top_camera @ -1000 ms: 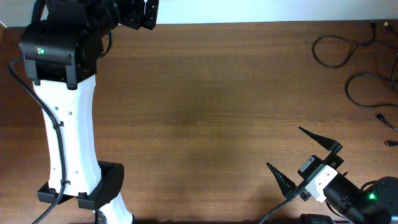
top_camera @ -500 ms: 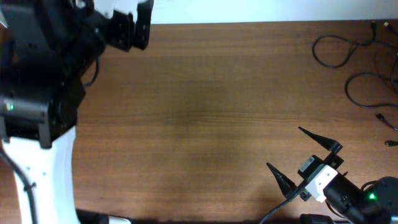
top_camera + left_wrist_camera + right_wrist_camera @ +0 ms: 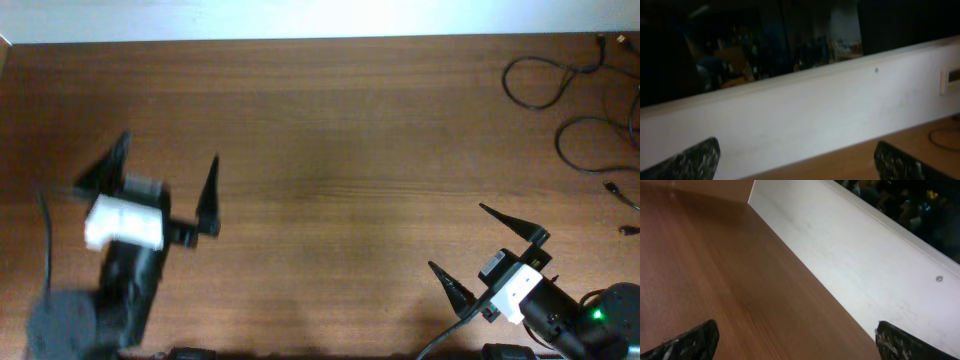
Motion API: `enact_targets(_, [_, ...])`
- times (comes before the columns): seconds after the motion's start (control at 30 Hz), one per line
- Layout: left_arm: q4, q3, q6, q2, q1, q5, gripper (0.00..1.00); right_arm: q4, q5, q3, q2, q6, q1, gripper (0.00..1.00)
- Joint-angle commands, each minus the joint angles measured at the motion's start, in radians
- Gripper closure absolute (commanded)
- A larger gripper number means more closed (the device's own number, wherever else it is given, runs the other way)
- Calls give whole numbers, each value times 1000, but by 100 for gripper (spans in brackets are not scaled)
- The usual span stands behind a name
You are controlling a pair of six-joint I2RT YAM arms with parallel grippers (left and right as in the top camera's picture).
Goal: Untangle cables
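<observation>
While both arms sit well apart from the work, the cables (image 3: 505, 83), thin black cords with small plug ends, lie in loose overlapping loops at the two o'clock corner of the brown wooden table (image 3: 330, 150), touched by neither gripper. Left gripper (image 3: 171, 147): at nine o'clock, jaws spread wide and released, tips pointing toward twelve. Right gripper (image 3: 456, 236): at five o'clock, jaws likewise released and empty, tips aimed toward ten o'clock.
</observation>
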Motion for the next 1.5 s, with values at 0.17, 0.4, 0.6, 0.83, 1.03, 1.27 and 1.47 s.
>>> enact_targets(0.17, [840,-759,-87,-398,72,113,1,0,-5,-2,-3,2,5,1])
enact_targets(0.4, [863,-919,-87,-517,90,-59,1,0,-5,-2,-3,2,5,1])
enact_targets(0.6, [440,-936,-87,-544,85,-223,1,0,-5,-2,-3,2,5,1])
enact_targets(0.83, [164,-936,-71,-544,85,-237,1,0,-5,-2,-3,2,5,1])
enact_targets(1.03, [158,-935,-72,-544,85,-203,1,0,-5,-2,-3,2,5,1])
enact_targets(1.27, [158,-935,-72,-544,85,-203,1,0,-5,-2,-3,2,5,1])
enact_targets(1.47, [158,-935,-72,-544,85,-203,1,-11,43,-2,-3,2,5,1])
